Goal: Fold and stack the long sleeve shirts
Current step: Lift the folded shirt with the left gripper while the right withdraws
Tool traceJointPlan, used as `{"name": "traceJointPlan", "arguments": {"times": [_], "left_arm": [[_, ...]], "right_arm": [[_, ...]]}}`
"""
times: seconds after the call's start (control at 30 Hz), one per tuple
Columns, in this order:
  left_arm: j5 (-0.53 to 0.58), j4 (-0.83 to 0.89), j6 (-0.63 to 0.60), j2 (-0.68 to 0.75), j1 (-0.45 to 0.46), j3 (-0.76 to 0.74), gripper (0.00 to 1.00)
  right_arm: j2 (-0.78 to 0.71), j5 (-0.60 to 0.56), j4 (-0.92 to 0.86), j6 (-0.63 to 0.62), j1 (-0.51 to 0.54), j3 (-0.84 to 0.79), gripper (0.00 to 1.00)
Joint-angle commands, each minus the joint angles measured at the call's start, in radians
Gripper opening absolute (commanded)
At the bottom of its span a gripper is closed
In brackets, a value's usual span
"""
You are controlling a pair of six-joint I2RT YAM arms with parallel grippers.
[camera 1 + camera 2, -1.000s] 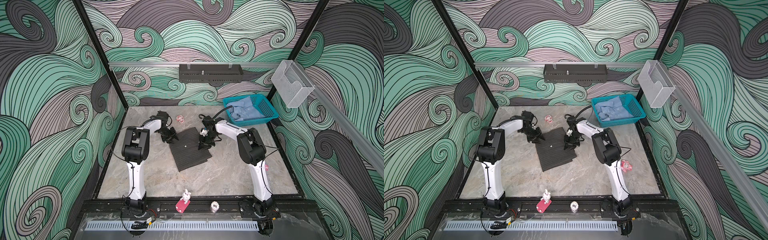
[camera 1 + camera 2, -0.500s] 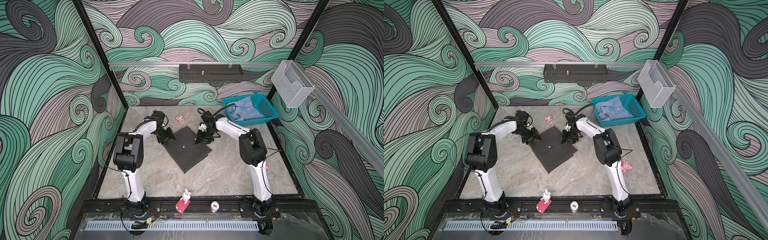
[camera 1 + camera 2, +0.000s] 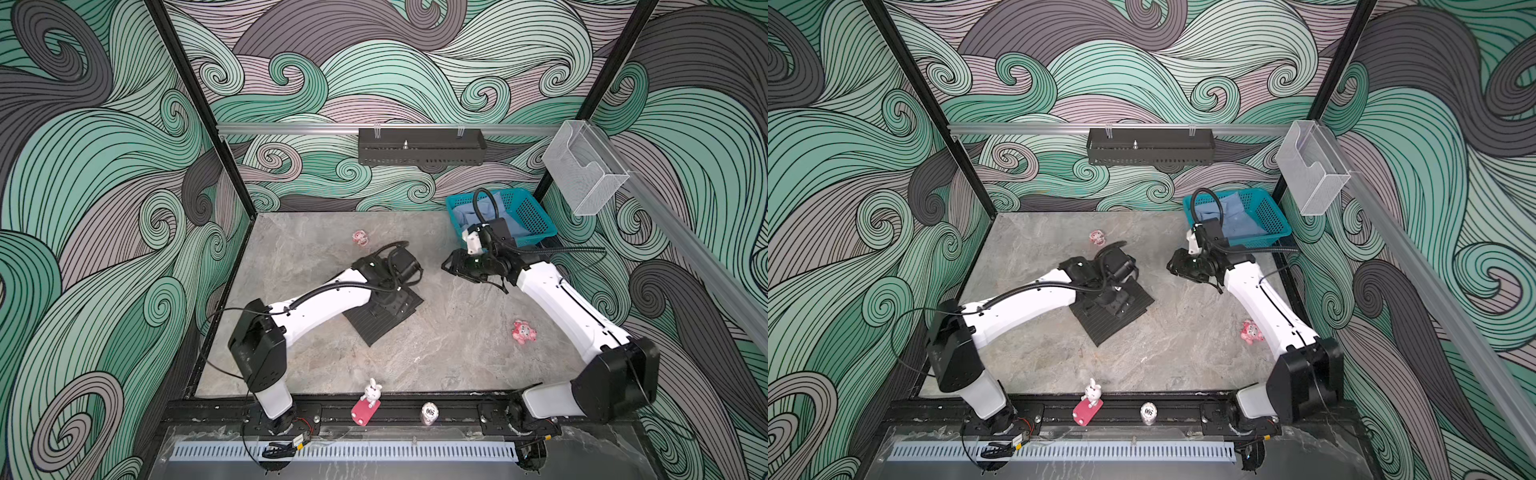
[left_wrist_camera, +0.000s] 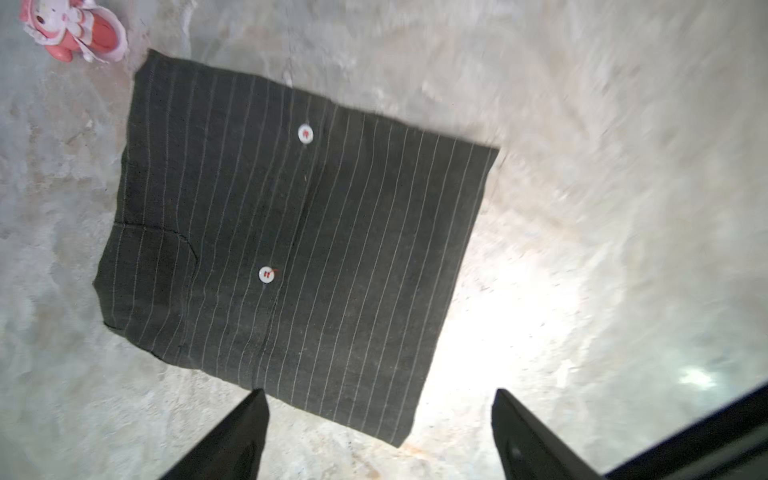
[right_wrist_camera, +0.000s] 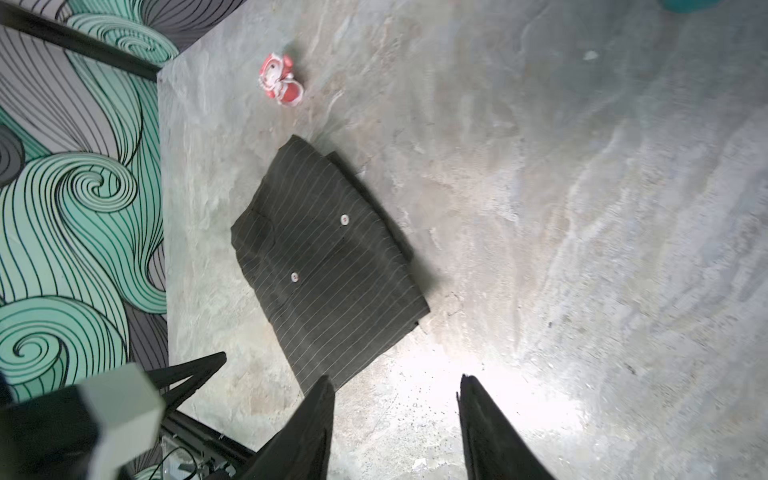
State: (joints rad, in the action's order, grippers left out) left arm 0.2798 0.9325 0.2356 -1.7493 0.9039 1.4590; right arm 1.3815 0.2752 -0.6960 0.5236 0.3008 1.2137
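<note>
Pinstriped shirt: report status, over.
Left hand open over it, right hand open, clear of it. Pinstriped shirt folded, flat on table. Light blue shirt unstacked, in teal basket. Nothing blocking.

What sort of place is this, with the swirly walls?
Likely a robot test booth: two white arms fixed to a front rail, a stone-look table boxed in by patterned panels, and a folded shirt.
</note>
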Motion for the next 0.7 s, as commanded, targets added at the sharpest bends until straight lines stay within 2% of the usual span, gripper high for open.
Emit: {"name": "traceJointPlan", "arguments": {"times": [0.0, 0.13, 0.33, 0.5, 0.67], "left_arm": [[0.224, 0.097, 0.024, -0.091, 0.060, 0.004, 0.90], [0.268, 0.099, 0.053, -0.180, 0.120, 0.028, 0.98], [0.274, 0.071, 0.063, -0.292, 0.128, 0.030, 0.99], [0.294, 0.064, 0.043, -0.371, 0.108, 0.061, 0.99], [0.313, 0.088, 0.012, -0.448, 0.045, 0.119, 0.99]], "right_arm": [[-0.088, -0.033, 0.025, 0.016, -0.021, -0.059, 0.49], [-0.173, -0.026, 0.023, 0.012, -0.064, -0.111, 0.49], [-0.227, 0.001, 0.020, 0.010, -0.104, -0.146, 0.48], [-0.231, 0.013, 0.023, 0.007, -0.114, -0.156, 0.48], [-0.243, 0.011, 0.033, 0.009, -0.118, -0.154, 0.48]]}}
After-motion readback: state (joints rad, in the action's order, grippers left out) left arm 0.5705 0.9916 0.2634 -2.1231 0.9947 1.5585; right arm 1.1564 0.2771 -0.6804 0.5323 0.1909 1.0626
